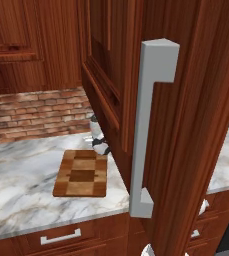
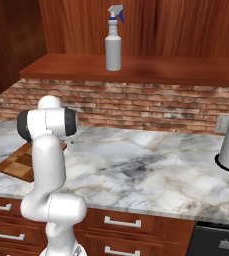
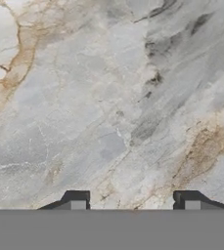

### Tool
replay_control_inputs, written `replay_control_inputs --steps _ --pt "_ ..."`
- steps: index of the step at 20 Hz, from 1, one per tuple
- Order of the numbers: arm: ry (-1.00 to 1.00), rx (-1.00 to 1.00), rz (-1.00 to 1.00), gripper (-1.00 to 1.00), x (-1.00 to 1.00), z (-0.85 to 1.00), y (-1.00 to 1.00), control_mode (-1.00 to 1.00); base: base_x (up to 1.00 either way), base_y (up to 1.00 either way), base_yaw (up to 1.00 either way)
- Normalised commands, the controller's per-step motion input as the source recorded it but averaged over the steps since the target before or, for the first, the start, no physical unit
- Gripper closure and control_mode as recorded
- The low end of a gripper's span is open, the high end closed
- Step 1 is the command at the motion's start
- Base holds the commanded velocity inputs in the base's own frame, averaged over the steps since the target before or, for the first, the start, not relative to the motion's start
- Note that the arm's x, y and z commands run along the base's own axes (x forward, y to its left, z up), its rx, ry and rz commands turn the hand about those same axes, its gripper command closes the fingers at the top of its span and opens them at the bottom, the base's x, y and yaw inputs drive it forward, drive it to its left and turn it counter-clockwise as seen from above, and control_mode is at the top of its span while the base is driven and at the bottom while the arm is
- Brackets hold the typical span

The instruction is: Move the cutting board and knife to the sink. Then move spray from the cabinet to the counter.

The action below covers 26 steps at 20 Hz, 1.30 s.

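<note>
here, one cutting board (image 1: 81,173), one spray (image 2: 114,44).

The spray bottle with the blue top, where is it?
In the right base view the spray bottle stands upright on the wooden cabinet shelf, above the brick wall and the counter.

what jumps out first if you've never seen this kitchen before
The patchwork wooden cutting board lies flat on the veined white-grey marble counter, near its front edge. A slim pale spray bottle with a blue nozzle stands upright on the reddish-brown cabinet shelf above the brick backsplash.
</note>
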Motion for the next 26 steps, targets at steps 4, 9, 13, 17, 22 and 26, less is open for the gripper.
replay_control_inputs --steps 4,9,13,17,22,26 --pt "0.13 -0.06 0.10 -1.00 -0.66 -0.61 0.10 -1.00 0.00 0.00 0.00" --pt "0.04 -0.01 0.10 -1.00 -1.00 -0.59 0.00 -1.00 0.00 0.00 0.00" --pt "0.03 0.00 0.07 -1.00 -1.00 -0.59 0.00 -1.00 0.00 0.00 0.00" --pt "0.03 0.00 0.05 -1.00 -1.00 -0.56 0.00 -1.00 0.00 0.00 0.00" --pt "0.01 0.00 0.04 -1.00 -1.00 -0.57 0.00 -1.00 0.00 0.00 0.00" --pt "0.00 0.00 0.03 -1.00 -1.00 -0.55 0.00 -1.00 0.00 0.00 0.00"
